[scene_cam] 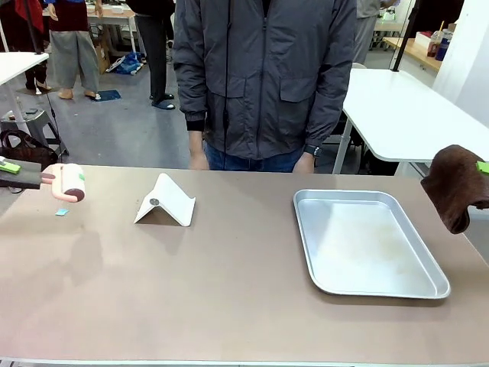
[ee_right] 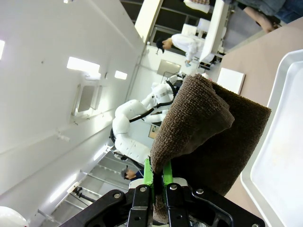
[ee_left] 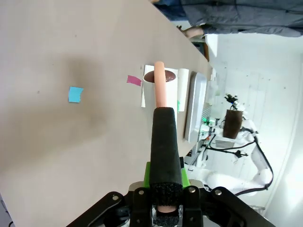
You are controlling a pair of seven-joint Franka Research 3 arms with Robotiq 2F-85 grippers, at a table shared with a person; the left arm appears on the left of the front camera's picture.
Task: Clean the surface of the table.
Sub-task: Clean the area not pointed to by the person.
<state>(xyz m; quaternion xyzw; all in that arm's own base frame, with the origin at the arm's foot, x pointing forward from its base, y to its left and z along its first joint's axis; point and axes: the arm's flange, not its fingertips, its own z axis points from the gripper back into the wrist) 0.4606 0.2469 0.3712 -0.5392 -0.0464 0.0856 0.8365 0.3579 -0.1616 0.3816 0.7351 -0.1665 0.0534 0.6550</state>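
The lint roller (scene_cam: 70, 182) is being clamped by the left gripper (ee_left: 165, 183), the brown cloth (scene_cam: 454, 183) by the right gripper (ee_right: 158, 178); flat rolling over the table's (scene_cam: 229, 290) blue scrap (scene_cam: 62, 212) is advised.

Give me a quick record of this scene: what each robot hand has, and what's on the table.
Left hand: shut on lint roller, by the table's left end
Right hand: shut on brown cloth, at the right end
Table: tray, white stand, blue scrap
Person: standing at the far side
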